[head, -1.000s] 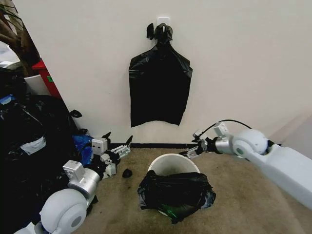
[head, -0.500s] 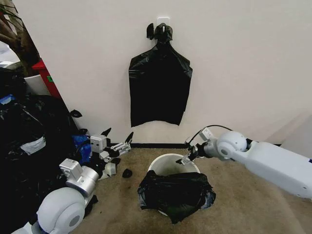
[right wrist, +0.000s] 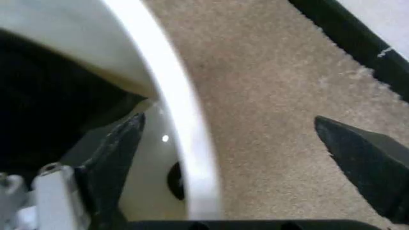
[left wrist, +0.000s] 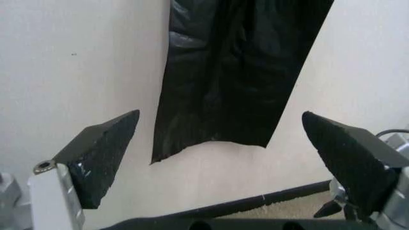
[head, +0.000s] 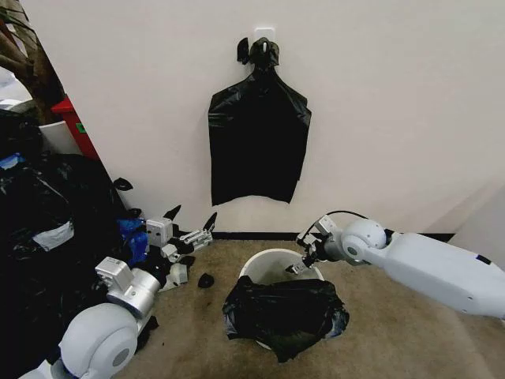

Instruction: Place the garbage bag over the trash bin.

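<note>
right gripper drops to the far rim

since a second ago the right gripper [head: 303, 259] has swung in from the right and come down to the far rim of the round white plastic trash bin [head: 260, 265]; the left gripper [head: 189, 229] has lifted a little and hangs off to the bin's left, well apart from it.

the right wrist view shows the right jaws spread wide and holding nothing, one finger inside the bin's wall, the other out over the tan carpet [right wrist: 268, 91] — so they straddle the rolled rim [right wrist: 182, 120]. the left jaws are wide and empty too, aimed at the flat black bag bunch on the wall [left wrist: 236, 72].

the glossy, crinkly black garbage bag [head: 284, 312] is slumped over the bin's near side, toward the robot from the right gripper, its far rim bare. it seems to lie crosswise to the reach, though its mouth edge is hard to pick out. the right arm is the nearer.
</note>
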`<state>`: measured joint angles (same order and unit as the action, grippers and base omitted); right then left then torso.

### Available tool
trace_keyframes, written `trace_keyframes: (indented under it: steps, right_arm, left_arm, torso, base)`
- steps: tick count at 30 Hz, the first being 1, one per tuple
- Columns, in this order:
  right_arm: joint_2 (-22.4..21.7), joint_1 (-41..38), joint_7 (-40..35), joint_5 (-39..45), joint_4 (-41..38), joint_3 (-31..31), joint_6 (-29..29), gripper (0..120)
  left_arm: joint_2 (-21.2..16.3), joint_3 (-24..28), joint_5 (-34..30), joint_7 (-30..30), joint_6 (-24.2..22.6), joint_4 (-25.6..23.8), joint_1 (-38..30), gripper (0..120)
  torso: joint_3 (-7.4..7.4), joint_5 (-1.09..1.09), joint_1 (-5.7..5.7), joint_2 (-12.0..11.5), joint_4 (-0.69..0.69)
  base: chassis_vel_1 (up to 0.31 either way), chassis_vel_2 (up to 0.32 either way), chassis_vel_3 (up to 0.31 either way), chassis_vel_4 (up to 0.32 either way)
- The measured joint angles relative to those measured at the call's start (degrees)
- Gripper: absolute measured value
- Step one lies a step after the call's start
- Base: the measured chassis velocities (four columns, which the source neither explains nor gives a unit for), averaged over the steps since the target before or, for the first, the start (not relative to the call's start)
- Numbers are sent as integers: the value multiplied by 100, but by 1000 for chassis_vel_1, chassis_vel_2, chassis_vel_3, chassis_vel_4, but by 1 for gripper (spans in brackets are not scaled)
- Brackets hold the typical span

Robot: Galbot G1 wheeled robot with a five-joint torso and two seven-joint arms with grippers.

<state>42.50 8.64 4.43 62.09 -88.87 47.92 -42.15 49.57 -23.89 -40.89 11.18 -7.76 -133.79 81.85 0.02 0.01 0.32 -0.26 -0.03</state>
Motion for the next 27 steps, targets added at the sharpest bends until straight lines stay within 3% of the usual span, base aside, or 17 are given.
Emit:
trace_keyframes:
  steps: [14,27]
  right_arm:
    - [181,-67,-73,77,217,200,2,37]
    - [137,-9,-628,712,-87,73,-7,1]
  left_arm:
    - [31,99,21,-73,40,20,-42,100]
    - [12,153,76,-87,72,10,-39,100]
  torso:
    - [-1,-1,0,0,-1]
    - [0,2,0,0,1]
  base:
    - [0,0,0,0]
    - [0,0,0,0]
